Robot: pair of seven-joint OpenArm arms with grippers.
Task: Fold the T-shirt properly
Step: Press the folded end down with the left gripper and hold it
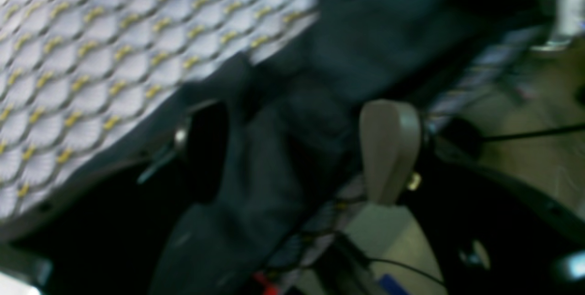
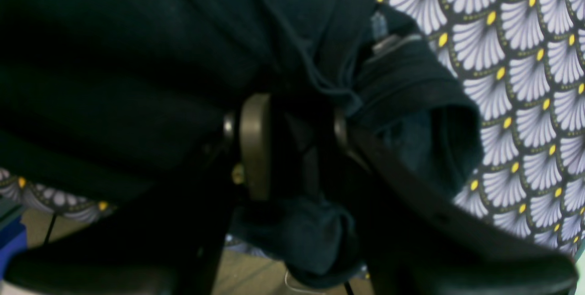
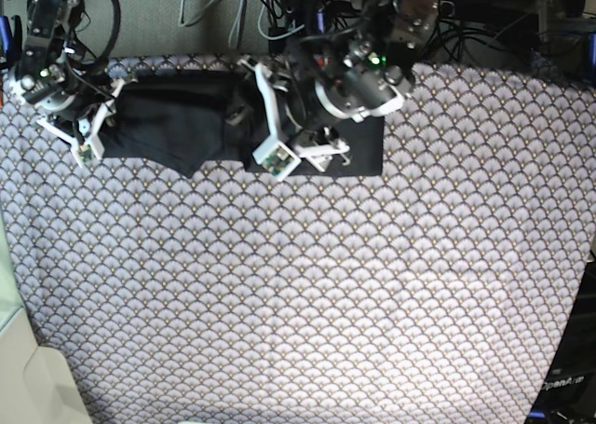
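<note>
The dark charcoal T-shirt (image 3: 168,126) lies bunched along the table's far edge, with a flat part further right (image 3: 365,149). My right gripper (image 3: 101,126) is shut on its left end; in the right wrist view the gripper (image 2: 297,139) pinches folded cloth (image 2: 137,57), and a sleeve-like loop (image 2: 438,117) hangs beside it. My left gripper (image 3: 244,107) is open above the shirt near its middle; in the left wrist view the gripper (image 1: 297,149) has dark cloth (image 1: 365,34) below it and nothing between its beige pad (image 1: 388,149) and the other finger.
The pale scallop-patterned tablecloth (image 3: 298,284) covers the whole table. Cables and equipment (image 3: 279,5) crowd the space behind the far edge. A white object (image 3: 37,387) sits off the front left corner. Floor shows past the table edge (image 1: 539,149).
</note>
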